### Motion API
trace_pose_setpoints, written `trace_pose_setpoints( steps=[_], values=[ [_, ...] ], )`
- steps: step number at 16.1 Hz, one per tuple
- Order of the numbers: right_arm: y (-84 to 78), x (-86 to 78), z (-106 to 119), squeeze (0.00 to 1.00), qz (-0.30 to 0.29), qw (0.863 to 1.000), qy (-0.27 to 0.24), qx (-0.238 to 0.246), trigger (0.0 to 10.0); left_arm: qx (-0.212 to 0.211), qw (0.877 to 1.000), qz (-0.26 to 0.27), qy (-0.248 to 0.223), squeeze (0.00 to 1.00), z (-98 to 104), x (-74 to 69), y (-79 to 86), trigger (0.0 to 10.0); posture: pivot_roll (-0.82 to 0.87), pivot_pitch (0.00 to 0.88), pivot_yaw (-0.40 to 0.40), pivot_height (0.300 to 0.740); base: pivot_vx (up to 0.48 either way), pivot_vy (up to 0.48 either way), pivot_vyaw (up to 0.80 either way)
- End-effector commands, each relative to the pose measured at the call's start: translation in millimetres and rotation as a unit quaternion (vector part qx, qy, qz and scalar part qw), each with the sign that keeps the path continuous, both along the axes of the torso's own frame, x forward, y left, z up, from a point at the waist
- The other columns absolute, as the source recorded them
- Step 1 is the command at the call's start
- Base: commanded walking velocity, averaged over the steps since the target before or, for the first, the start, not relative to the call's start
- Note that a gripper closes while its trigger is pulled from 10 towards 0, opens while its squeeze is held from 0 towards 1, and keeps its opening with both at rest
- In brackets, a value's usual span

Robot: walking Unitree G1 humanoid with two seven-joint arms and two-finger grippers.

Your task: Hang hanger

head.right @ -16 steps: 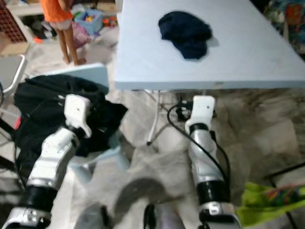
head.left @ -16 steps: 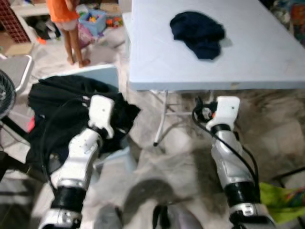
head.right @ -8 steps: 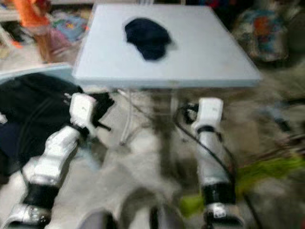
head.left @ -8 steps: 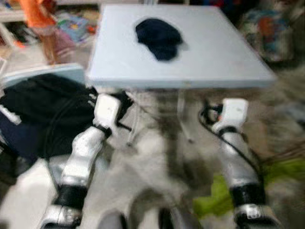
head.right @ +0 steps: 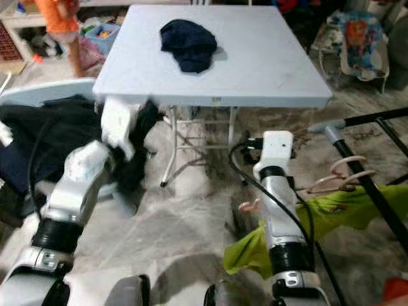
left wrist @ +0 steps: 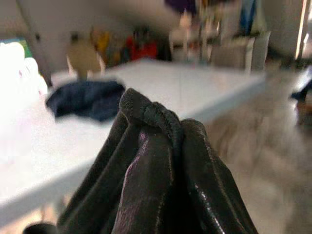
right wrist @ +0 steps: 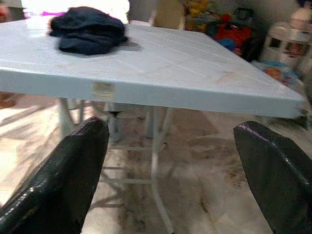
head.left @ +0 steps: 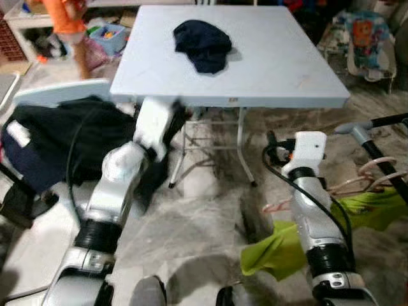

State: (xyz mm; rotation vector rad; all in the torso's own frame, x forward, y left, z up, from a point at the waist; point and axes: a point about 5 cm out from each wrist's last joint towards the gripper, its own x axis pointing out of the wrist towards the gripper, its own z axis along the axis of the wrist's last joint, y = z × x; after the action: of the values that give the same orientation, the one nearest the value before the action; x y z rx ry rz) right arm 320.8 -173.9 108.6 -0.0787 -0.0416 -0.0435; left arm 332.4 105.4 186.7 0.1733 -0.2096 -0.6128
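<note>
Raised since a second ago, the left hand (left wrist: 161, 146) now sits at the near edge of the white bench (head.left: 268, 70), fingers pressed together on a fold of black cloth (left wrist: 146, 114) from the black garment (head.left: 57, 137) beside it. Right hand (right wrist: 170, 180) hangs spread before the bench. Right of it, pale hangers (head.left: 373, 175) hang on a black rail (head.left: 389, 172) above a green cloth (head.left: 280, 248); a dark garment (head.left: 203, 43) lies on the bench beyond both hands.

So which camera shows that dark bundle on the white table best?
The left eye view: it looks down on the whole dark bundle lying on the white table. The right eye view matches. The wrist views see it low, from the side, the left one blurred.
</note>
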Motion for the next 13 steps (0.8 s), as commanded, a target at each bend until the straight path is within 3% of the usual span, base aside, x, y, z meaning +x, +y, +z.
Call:
trace_pose_setpoints(
  steps=[1, 5, 7, 9, 10, 11, 12, 13],
  values=[
    [2.8, 3.0, 3, 0.00, 0.006, 1.000, -0.006, -0.002, 10.0, -0.024, 0.999, -0.022, -0.034, 0.00, 26, -0.4, -9.1, 10.0, 0.00, 0.078, -0.030, 0.740, 0.000, 0.000, 0.00],
    [3.3, 3.7, 3, 0.00, 0.006, 1.000, -0.008, -0.004, 10.0, -0.096, 0.994, -0.025, -0.052, 0.00, 62, -0.7, -11.1, 10.0, 0.00, 0.079, -0.030, 0.740, 0.000, 0.000, 0.00],
    [6.1, 2.7, 1, 0.00, 0.008, 1.000, -0.005, -0.004, 10.0, -0.157, 0.986, -0.028, -0.043, 0.00, 80, -2.5, -14.8, 10.0, 0.00, 0.080, -0.030, 0.740, 0.000, 0.000, 0.00],
    [9.2, 3.0, 0, 0.00, 0.010, 1.000, -0.003, -0.003, 10.0, -0.187, 0.981, -0.057, 0.012, 0.00, 75, -1.7, -24.3, 10.0, 0.01, 0.082, -0.029, 0.740, 0.000, 0.000, 0.00],
    [10.4, 3.3, 0, 0.00, 0.011, 1.000, -0.004, -0.004, 10.0, -0.161, 0.978, -0.107, 0.083, 0.00, 59, -7.0, -37.3, 10.0, 0.01, 0.082, -0.028, 0.740, 0.000, 0.000, 0.00],
    [10.7, 3.5, 1, 0.00, 0.011, 1.000, -0.004, -0.004, 10.0, -0.131, 0.975, -0.129, 0.125, 0.00, 46, -10.5, -43.0, 10.0, 0.01, 0.081, -0.027, 0.740, 0.000, 0.000, 0.00],
    [9.9, 3.8, 0, 0.00, 0.010, 1.000, -0.004, -0.005, 10.0, -0.013, 0.962, -0.118, 0.244, 0.00, -8, -14.6, -44.4, 10.0, 0.00, 0.082, -0.025, 0.740, 0.000, 0.000, 0.00],
    [8.9, 3.9, 0, 0.00, 0.008, 1.000, -0.004, -0.005, 10.0, 0.013, 0.960, -0.078, 0.270, 0.00, -32, -12.2, -38.2, 10.0, 0.00, 0.083, -0.022, 0.740, 0.000, 0.000, 0.00]
  ],
)
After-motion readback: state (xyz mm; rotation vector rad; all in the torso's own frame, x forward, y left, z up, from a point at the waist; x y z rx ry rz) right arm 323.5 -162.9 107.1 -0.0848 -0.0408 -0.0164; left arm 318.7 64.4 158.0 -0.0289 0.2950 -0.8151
